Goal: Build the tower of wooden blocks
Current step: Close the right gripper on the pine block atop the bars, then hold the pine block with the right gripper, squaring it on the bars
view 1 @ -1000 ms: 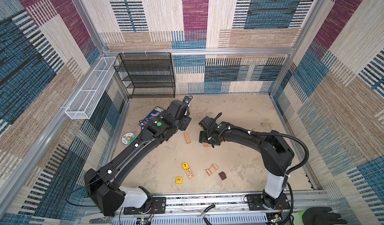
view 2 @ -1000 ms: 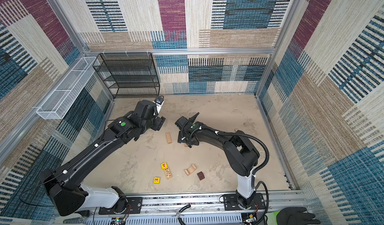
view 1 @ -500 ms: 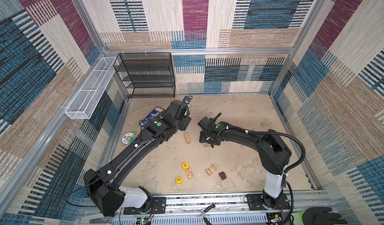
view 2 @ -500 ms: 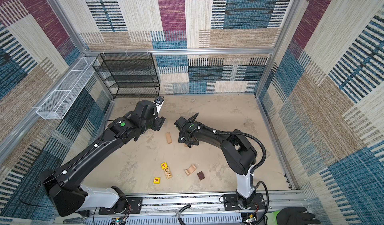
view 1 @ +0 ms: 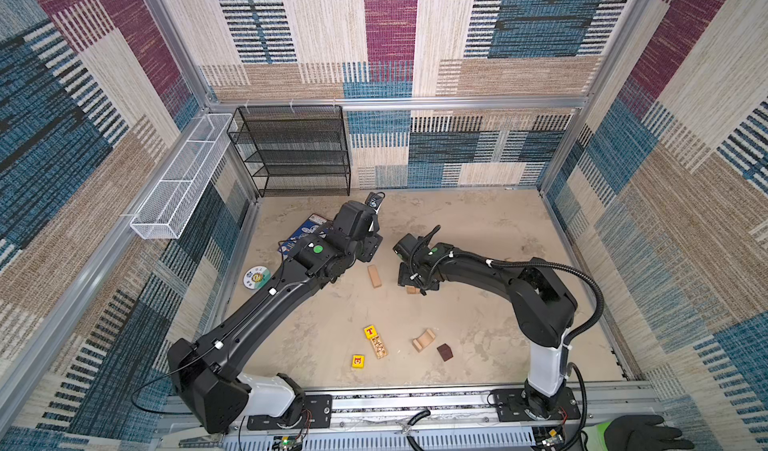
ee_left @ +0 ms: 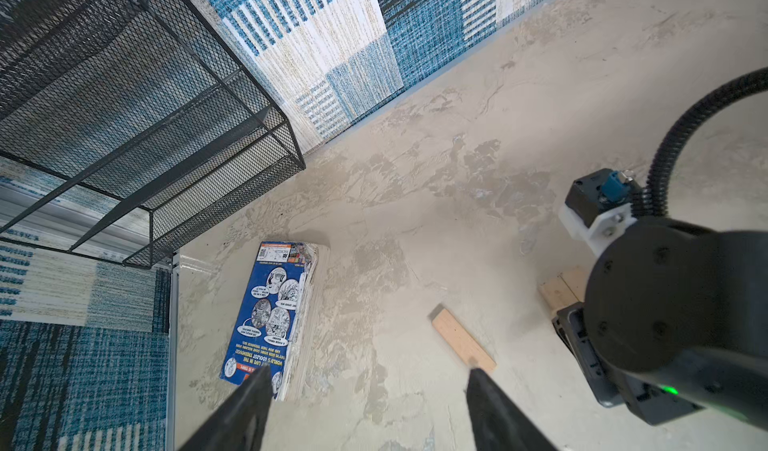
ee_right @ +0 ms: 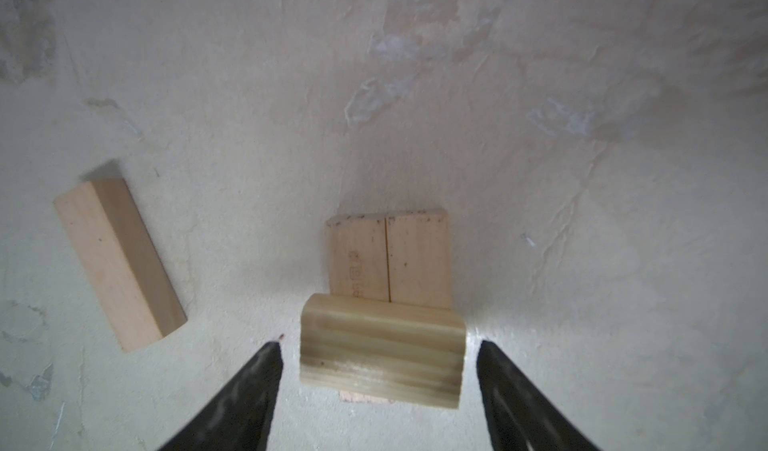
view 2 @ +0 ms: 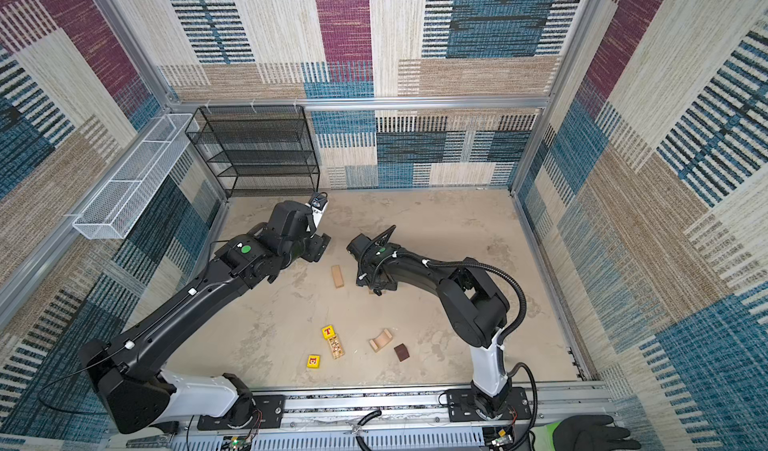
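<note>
A beige desk (view 1: 478, 228), seen from above, holds scattered wooden blocks. Near its centre two pale bars (ee_right: 388, 257) lie side by side, with a pale block (ee_right: 381, 351) laid across them. The right jaws stand apart on either side of that top block, a gap showing at each end. A loose bar (view 1: 374, 276) lies at nine o'clock from this stack. The left jaws, apart and empty, hang at ten o'clock from it. At six o'clock from the stack lie a yellow T cube (view 1: 370, 331), a printed bar (view 1: 379, 347), a smaller yellow cube (view 1: 358, 361), an arch (view 1: 424, 340) and a brown cube (view 1: 444, 352).
</note>
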